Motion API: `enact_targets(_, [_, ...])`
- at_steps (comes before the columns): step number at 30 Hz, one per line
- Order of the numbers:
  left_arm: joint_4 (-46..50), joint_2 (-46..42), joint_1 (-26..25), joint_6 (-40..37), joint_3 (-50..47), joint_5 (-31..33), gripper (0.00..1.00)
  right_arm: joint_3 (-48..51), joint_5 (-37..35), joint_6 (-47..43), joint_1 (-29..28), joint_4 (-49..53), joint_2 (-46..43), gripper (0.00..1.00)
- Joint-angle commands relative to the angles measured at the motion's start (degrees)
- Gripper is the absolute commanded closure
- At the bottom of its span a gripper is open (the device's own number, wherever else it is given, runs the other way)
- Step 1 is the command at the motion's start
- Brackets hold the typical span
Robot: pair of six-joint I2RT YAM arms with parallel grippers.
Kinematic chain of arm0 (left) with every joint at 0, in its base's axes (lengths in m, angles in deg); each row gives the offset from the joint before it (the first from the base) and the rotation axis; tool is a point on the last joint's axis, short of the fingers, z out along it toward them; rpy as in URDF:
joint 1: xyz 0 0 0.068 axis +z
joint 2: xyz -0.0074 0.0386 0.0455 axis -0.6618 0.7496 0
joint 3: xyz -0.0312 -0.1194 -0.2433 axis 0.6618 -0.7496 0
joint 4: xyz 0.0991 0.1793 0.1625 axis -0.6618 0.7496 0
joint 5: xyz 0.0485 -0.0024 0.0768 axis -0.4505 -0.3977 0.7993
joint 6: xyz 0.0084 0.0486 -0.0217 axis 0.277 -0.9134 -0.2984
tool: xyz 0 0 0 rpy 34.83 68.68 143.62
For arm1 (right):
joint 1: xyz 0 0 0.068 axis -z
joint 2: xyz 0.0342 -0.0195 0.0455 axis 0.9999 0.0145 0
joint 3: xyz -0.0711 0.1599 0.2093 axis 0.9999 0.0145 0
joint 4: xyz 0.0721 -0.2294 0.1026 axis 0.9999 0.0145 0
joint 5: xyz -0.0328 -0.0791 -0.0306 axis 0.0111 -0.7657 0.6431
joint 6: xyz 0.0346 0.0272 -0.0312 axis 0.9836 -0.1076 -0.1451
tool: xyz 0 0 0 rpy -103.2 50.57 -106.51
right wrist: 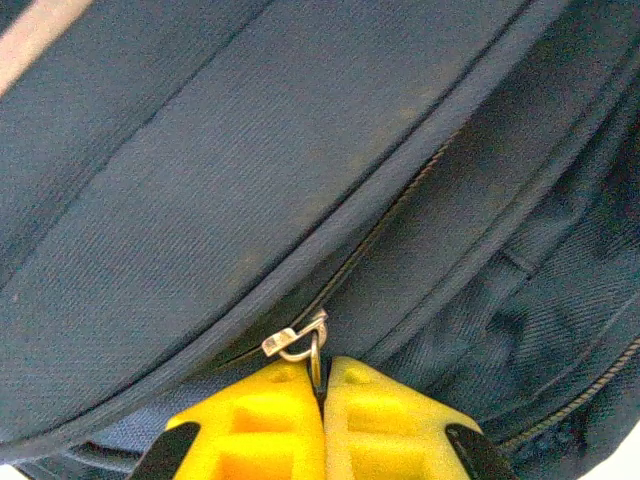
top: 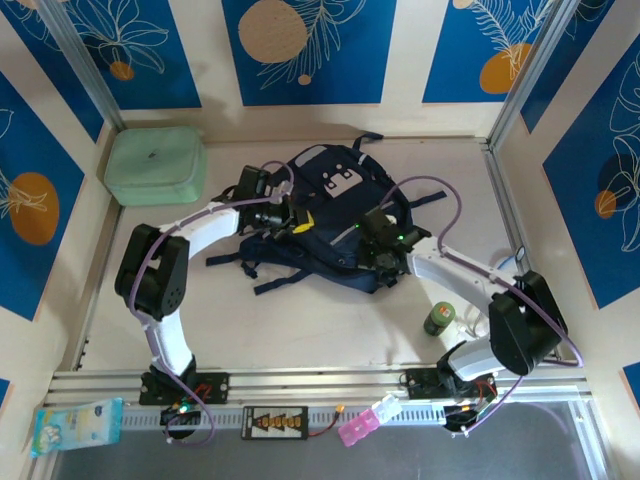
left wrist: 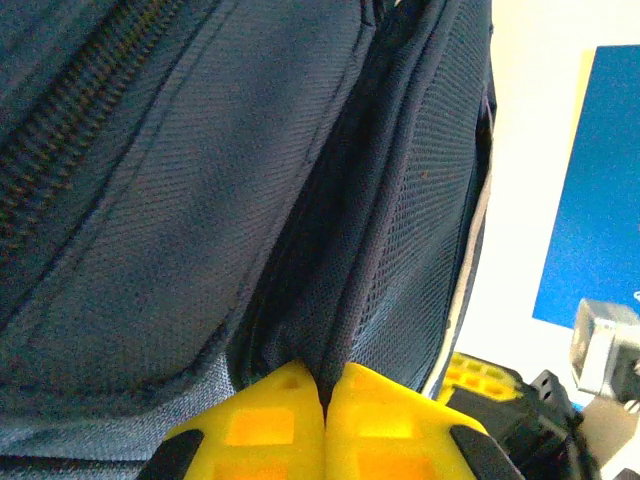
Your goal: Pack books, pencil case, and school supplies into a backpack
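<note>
The navy backpack [top: 335, 215] lies in the middle of the table with its grey-white patch facing up. My left gripper [top: 296, 222] is at its left side, yellow fingers [left wrist: 260, 420] shut on a fold of dark backpack fabric [left wrist: 335, 340]. My right gripper [top: 378, 258] is at the backpack's near right edge. Its jaws are shut on the silver zipper pull [right wrist: 300, 345] of a closed zipper [right wrist: 390, 220]. The books and the pencil case are out of view.
A mint-green boxy case [top: 156, 165] sits at the back left corner. A small green can [top: 440, 320] stands near the right arm's base. Dark straps [top: 262, 268] trail from the backpack toward the front. A tissue packet [top: 75, 424] lies beyond the front rail.
</note>
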Motion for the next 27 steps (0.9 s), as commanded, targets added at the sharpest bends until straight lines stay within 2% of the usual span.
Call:
enact_targets(1, [8.9, 0.5, 2.3, -8.2, 3.3, 3.6, 0.95, 1.3, 2.5, -2.1, 1.7, 1.2, -2.8, 1.00])
enact_targets(3, [13.7, -0.1, 2.3, -12.6, 5.0, 6.6, 0.74, 0.6, 4.6, -5.1, -0.3, -0.6, -3.1, 1.00])
enact_targets(6, [20.4, -3.0, 2.8, -17.9, 6.5, 14.5, 0.43, -1.2, 9.0, -8.9, -3.0, -3.1, -1.8, 1.00])
enact_targets(9, [20.5, -7.7, 4.3, -17.7, 3.7, 18.4, 0.29, -3.8, 11.5, -10.9, -5.9, -5.1, 0.8, 1.00])
enact_targets(15, [16.9, -17.7, 8.0, -12.1, -7.0, 20.6, 0.22, -11.0, 16.7, -8.7, -9.6, -9.7, 8.5, 1.00])
enact_targets(20, [12.3, -23.7, 8.7, -5.3, -14.5, 17.9, 0.21, -17.7, 19.2, -7.0, -12.8, -11.9, 15.1, 1.00])
enact_targets(23, [8.2, -26.9, 8.7, 0.3, -18.7, 17.0, 0.23, -20.7, 19.4, -6.4, -14.2, -11.9, 17.9, 1.00])
enact_targets(27, [1.8, -29.9, 8.6, 7.3, -23.5, 16.7, 0.31, -21.9, 20.7, -5.5, -14.9, -12.9, 19.4, 1.00])
